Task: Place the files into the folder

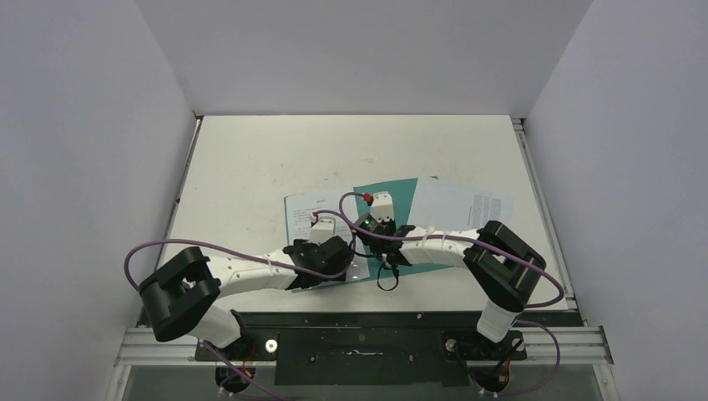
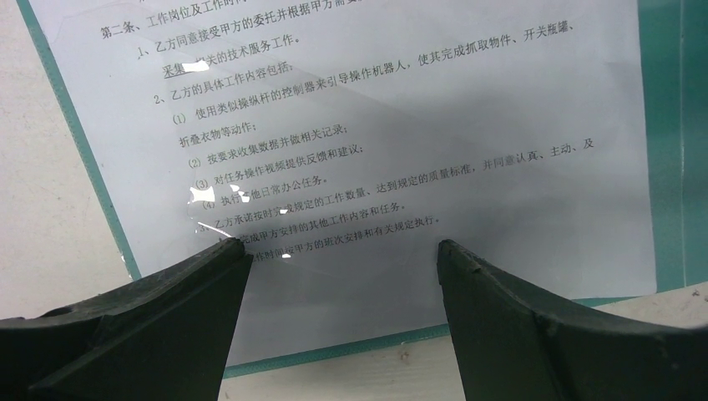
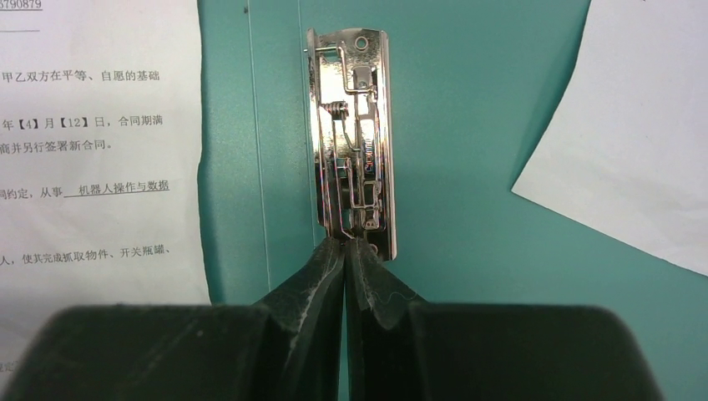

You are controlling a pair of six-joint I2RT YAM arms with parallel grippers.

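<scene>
The teal folder (image 1: 392, 194) lies open on the table. One printed file (image 2: 401, 125) rests on its left half, and my left gripper (image 2: 342, 251) hovers open over that sheet's near edge with nothing between its fingers. In the top view this file (image 1: 302, 213) shows beside the left gripper (image 1: 338, 255). A second file (image 1: 463, 205) lies partly over the folder's right edge. My right gripper (image 3: 345, 242) is shut, its tips meeting at the near end of the silver fastener clip (image 3: 355, 134) on the folder (image 3: 467, 167). Whether they pinch the clip's wire I cannot tell.
The pale table (image 1: 275, 150) extends beyond the folder toward the back wall. Grey walls close in on both sides. Purple cables (image 1: 250, 251) loop over both arms. A black rail (image 1: 359, 322) runs along the near edge.
</scene>
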